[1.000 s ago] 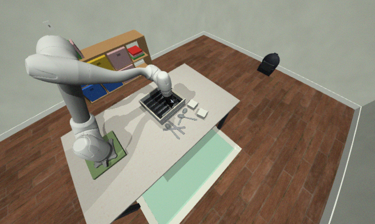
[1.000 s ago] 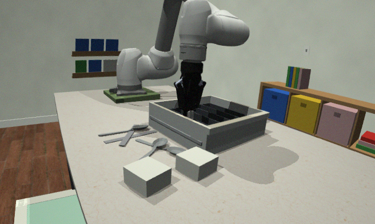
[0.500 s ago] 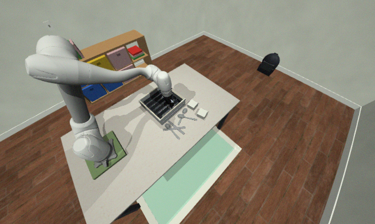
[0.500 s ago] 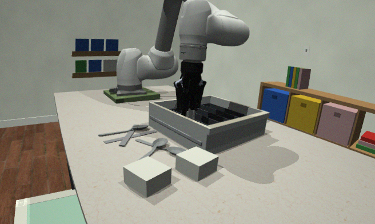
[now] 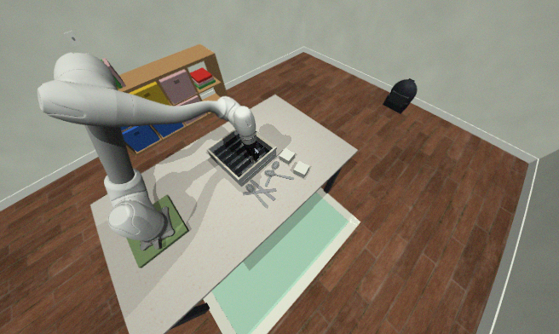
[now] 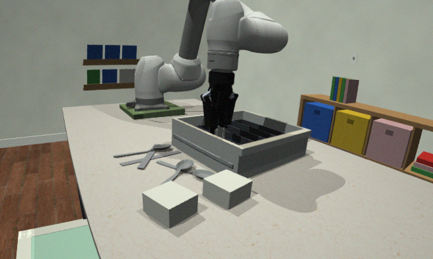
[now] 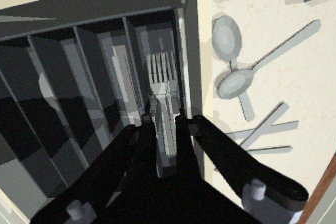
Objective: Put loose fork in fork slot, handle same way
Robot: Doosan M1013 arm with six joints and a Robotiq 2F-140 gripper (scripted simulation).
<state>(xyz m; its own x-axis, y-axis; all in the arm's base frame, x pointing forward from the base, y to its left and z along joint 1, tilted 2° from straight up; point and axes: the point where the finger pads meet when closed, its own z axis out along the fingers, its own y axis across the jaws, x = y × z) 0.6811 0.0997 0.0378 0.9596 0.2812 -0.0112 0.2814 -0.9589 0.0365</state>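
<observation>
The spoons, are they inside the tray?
No, the spoons lie on the counter outside the tray, while the pincer is over the fork in its slot.
</observation>
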